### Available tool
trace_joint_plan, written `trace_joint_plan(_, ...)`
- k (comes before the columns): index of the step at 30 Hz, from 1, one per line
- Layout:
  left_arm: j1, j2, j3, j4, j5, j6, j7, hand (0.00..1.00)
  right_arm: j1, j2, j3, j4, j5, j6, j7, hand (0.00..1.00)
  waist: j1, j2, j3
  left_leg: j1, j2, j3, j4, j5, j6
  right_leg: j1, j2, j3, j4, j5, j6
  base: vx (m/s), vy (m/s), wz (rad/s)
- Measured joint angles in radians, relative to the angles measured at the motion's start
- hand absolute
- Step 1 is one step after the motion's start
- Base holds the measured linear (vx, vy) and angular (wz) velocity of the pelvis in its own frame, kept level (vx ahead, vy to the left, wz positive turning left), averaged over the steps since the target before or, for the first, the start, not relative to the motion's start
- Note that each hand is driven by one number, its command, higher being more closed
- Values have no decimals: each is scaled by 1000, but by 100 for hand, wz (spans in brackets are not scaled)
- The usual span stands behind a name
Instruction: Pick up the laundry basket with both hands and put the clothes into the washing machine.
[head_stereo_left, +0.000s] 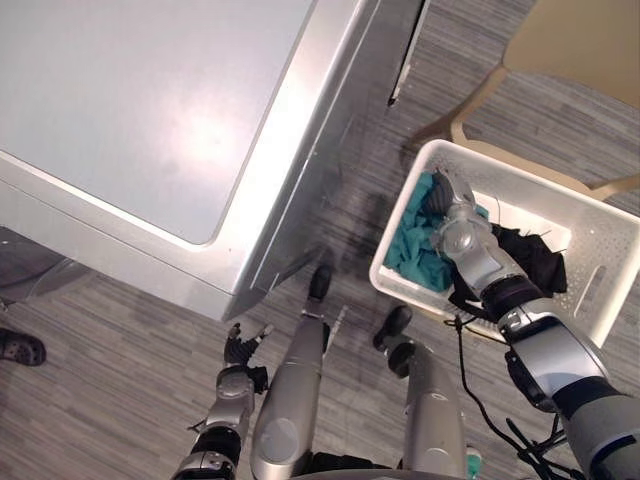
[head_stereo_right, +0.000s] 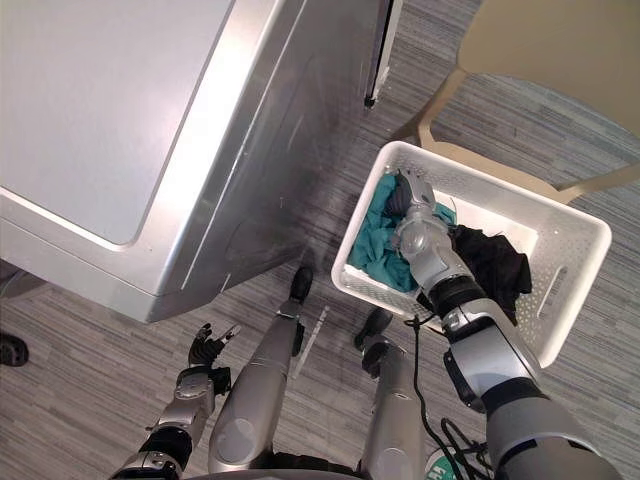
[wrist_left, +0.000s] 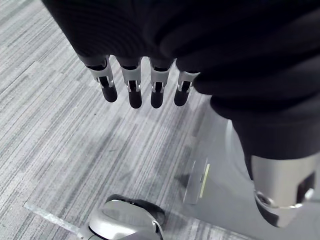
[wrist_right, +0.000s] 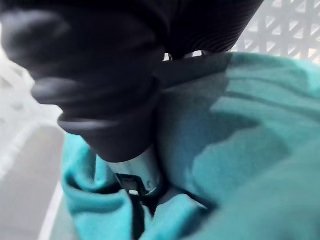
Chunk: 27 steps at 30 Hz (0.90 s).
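Teal cloth (wrist_right: 240, 125) is bunched right up against my right wrist camera, and my right hand (head_stereo_left: 455, 215) is pushed down into it inside the laundry basket (head_stereo_left: 612, 255). Whether that hand has closed on the cloth, I cannot tell; the folds hide too much.

From the head view, the white basket sits on the seat of a beige chair, just beside the front of the washing machine (head_stereo_left: 150, 110). A black garment (head_stereo_left: 535, 255) lies next to the teal one, both well inside the walls.

My left hand (wrist_left: 131, 87) hangs low over the floor, fingers straight and spread, holding nothing, well apart from the basket.

Reading the progress: the basket is at the machine, so I judge the carrying done. The clothes are all in the basket as far as I can see, and I cannot see into the drum. So loading looks barely begun: teal piece first, black one after.
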Motion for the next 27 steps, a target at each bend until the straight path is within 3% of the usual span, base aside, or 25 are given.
trace_joint_plan(6,4,1,19,3,-7,11,-2,0,193,68,-155,-325,55,-6,-43,100,-9,-16,5,116,3,18,-43,0,0,95,1,18,-16,-7,3,-14,-6,-4)
trace_joint_plan(9,20,21,20,9,-5,26,-6,0,336,135,-221,-492,96,-35,-43,100,-25,-41,5,199,3,25,-91,4,-3,162,3,23,-44,-8,6,5,0,-1)
trace_joint_plan(12,69,57,24,11,-4,41,-22,0,509,210,-263,-642,153,-64,-34,100,-43,-87,-27,281,9,39,-146,12,0,230,16,34,-92,-3,15,66,-10,-11)
trace_joint_plan(15,134,90,34,52,21,53,-48,0,682,256,-310,-760,231,-90,10,100,-61,-128,-114,352,13,46,-200,11,1,295,33,49,-163,10,31,154,-11,-17)
trace_joint_plan(18,194,94,47,69,38,64,-59,0,773,269,-354,-841,304,-123,56,100,-85,-130,-184,417,9,54,-241,10,3,365,39,50,-223,21,44,158,-5,-7)
trace_joint_plan(22,258,83,76,71,39,66,-73,0,828,298,-371,-914,424,-172,116,100,-90,-129,-248,481,4,67,-259,5,9,445,47,59,-297,39,56,113,-18,-9)
trace_joint_plan(27,329,68,115,70,38,65,-86,0,834,348,-353,-925,623,-217,184,100,-84,-116,-268,529,9,115,-235,-34,18,458,51,128,-271,44,56,8,15,-36)
